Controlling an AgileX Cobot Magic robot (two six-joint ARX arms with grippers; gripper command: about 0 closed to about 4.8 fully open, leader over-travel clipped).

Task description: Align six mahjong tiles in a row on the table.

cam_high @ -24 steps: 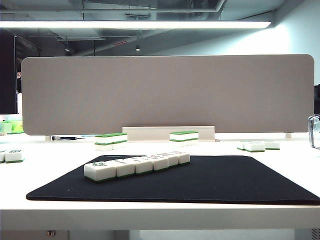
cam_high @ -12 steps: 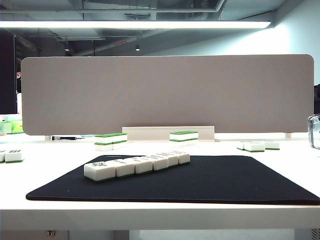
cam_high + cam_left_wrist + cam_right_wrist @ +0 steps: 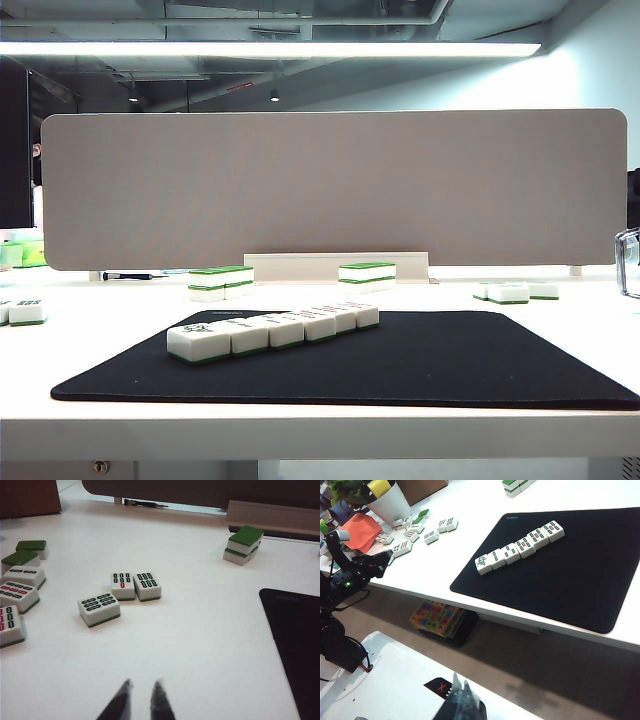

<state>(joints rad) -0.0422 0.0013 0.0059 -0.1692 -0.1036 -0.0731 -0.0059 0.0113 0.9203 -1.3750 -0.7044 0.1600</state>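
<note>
The six mahjong tiles lie touching in one slanted row on the black mat, white faces up; the right wrist view shows the same row of tiles. The mat rests on the white table. No arm shows in the exterior view. My left gripper hovers over bare table, away from the row, its tips a narrow gap apart with nothing between them. My right gripper is shut and empty, raised beside the table over the white robot base.
Loose face-up tiles and more tiles lie left of the mat. Green-topped stacks stand near the grey divider panel. Other tiles sit at the back right. A plant pot and orange cloth occupy the far corner.
</note>
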